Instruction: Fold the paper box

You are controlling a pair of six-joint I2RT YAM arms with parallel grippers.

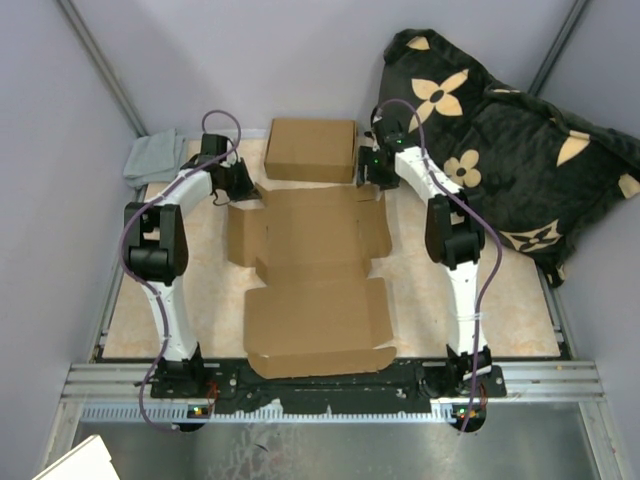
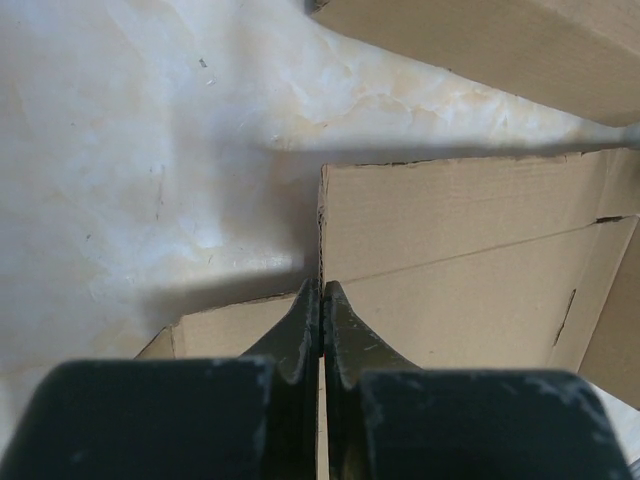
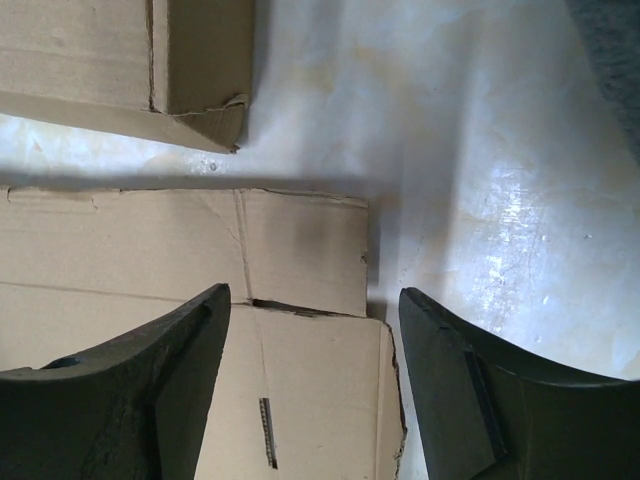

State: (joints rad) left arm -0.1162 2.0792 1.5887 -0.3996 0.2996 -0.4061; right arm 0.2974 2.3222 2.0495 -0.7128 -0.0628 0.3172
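Left gripper [image 2: 321, 285] is clamped shut on the far-left flap edge of the paper box [image 1: 315, 270] — which lies unfolded and flat mid-worktop [image 1: 200, 300]. Right gripper [image 3: 315, 295] hangs wide open over the far-right corner, gripping nothing — a second box [image 1: 310, 150] sits folded just beyond.

paper box [image 1: 310, 270]: was plain brown cardboard
folded box [image 1: 311, 150]: was the same brown
tabletop [image 1: 220, 310]: was pale cream, marbled with faint orange
cushion [image 1: 520, 160]: was black with tan flowers
cloth [image 1: 153, 158]: was grey
arms [image 1: 178, 315]: were white, with black joints
cables [image 1: 222, 113]: were purple
fingers [image 3: 120, 400]: were black
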